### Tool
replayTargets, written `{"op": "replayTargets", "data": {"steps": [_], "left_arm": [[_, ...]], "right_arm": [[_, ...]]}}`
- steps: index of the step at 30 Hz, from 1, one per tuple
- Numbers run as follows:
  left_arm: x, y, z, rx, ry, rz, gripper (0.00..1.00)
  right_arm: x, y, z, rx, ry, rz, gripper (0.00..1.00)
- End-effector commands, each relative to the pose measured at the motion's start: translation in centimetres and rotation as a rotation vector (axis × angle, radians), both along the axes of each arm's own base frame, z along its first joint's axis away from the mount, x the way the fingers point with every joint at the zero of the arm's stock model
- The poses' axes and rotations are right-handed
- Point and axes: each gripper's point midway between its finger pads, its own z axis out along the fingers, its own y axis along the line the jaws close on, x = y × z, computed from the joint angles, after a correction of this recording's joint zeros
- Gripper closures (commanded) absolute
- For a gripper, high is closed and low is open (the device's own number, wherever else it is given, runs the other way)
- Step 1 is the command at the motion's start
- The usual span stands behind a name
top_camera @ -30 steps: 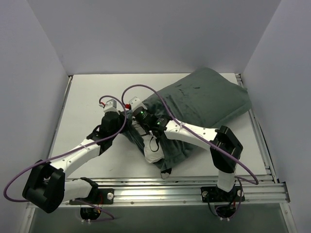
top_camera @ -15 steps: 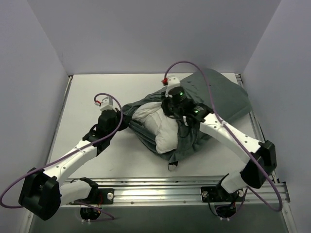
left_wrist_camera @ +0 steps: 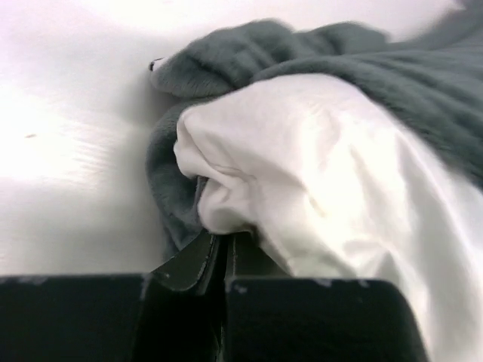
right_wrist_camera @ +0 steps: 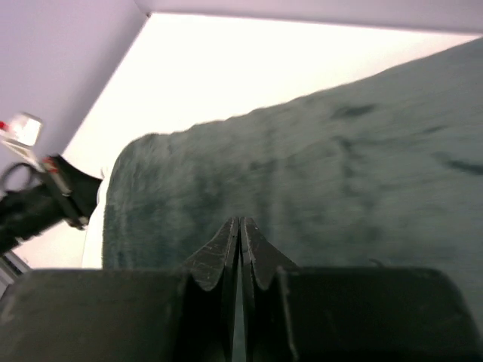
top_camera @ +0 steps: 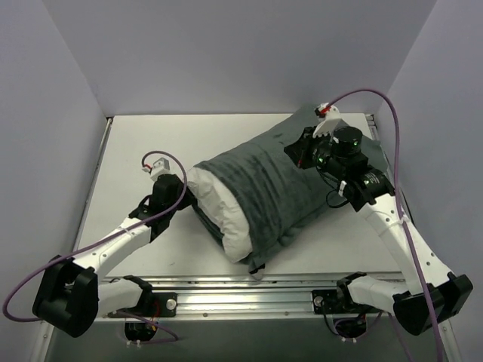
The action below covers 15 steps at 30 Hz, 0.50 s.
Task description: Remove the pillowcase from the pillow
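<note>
The big plump white rectangular pillow (top_camera: 224, 211) lay slantwise on the white tabletop (top_camera: 128, 158). It was still mostly inside the soft pillowcase (top_camera: 279, 188), which showed me only its plain grey-green velvety side. The long axis of the bundle ran from the open mouth at the near left, where a band of white pillow stuck out, up to the closed end at the far right. My left gripper (left_wrist_camera: 221, 243) sat at the mouth end with its fingers pinched together on a bunched corner of the pillow (left_wrist_camera: 317, 173). From the wrist view I could not be sure whether a fold of the grey-green cloth (left_wrist_camera: 226, 60) was caught in that pinch too. My right gripper (right_wrist_camera: 240, 226) was at the opposite end, over the far-right part of the pillowcase (right_wrist_camera: 339, 166). Its fingers were pressed flat together with no cloth between them, and the fabric lay just below and ahead of the tips. So the left arm was nearer the opening and the right arm nearer the closed end. I judged the next move depended on that line: the right arm would need a hold on the cloth and then a pull along the axis, away from the left arm's anchor. I could read no brand, label or writing anywhere.
</note>
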Motion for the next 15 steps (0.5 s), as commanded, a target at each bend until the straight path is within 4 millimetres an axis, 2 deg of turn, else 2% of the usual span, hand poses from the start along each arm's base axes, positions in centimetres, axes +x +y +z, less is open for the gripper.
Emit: {"op": "replayTargets", "data": {"steps": [1, 3, 4, 5, 6, 7, 8, 9, 10, 11, 12, 13, 14, 15], "left_arm": [[1.9, 1.9, -0.4, 0.021, -0.061, 0.101, 0.98], [2.6, 0.5, -0.8, 0.014, -0.073, 0.073, 0.97], [2.9, -0.4, -0.5, 0.004, -0.085, 0.053, 0.97], [3.5, -0.9, 0.1, -0.007, -0.094, 0.048, 0.97], [3.7, -1.2, -0.2, -0.001, -0.088, 0.036, 0.97], [3.8, -1.5, 0.0, 0.000, -0.094, 0.025, 0.97], [3.9, -1.7, 0.1, 0.000, -0.099, 0.018, 0.97], [3.9, -1.8, 0.4, -0.001, -0.115, 0.012, 0.97], [3.8, -1.8, 0.4, -0.003, -0.120, 0.005, 0.97], [3.6, -1.8, 0.8, -0.010, -0.132, 0.001, 0.96], [3.3, -1.7, 0.5, -0.015, -0.135, -0.001, 0.96], [3.1, -1.8, 0.5, -0.020, -0.141, -0.005, 0.96], [2.8, -1.8, 0.9, -0.034, -0.155, -0.017, 0.95], [2.5, -1.8, 0.6, -0.038, -0.153, -0.026, 0.95]], "right_arm": [[-1.7, 2.9, 2.8, 0.116, -0.100, 0.194, 1.00], [-2.0, 3.7, 2.2, 0.125, -0.079, 0.210, 1.00], [-1.6, 3.7, 1.2, 0.098, -0.052, 0.180, 1.00], [-2.0, 4.5, 1.0, 0.078, -0.045, 0.193, 1.00], [-2.3, 5.1, 0.8, 0.040, -0.060, 0.205, 0.96], [-2.8, 5.6, -0.6, -0.011, -0.014, 0.214, 0.92], [-2.7, 6.0, -0.1, -0.045, -0.036, 0.188, 0.82], [-4.2, 8.0, -0.4, -0.073, -0.034, 0.243, 0.76], [-4.6, 8.9, -1.5, -0.123, -0.019, 0.267, 0.70], [-4.6, 9.4, -1.3, -0.153, -0.037, 0.248, 0.57], [-6.1, 11.2, -1.6, -0.181, -0.050, 0.292, 0.51], [-6.2, 12.0, -2.7, -0.233, -0.052, 0.302, 0.46], [-6.6, 12.8, -3.0, -0.261, -0.065, 0.303, 0.39], [-7.2, 13.8, -2.9, -0.308, -0.094, 0.286, 0.36]]}}
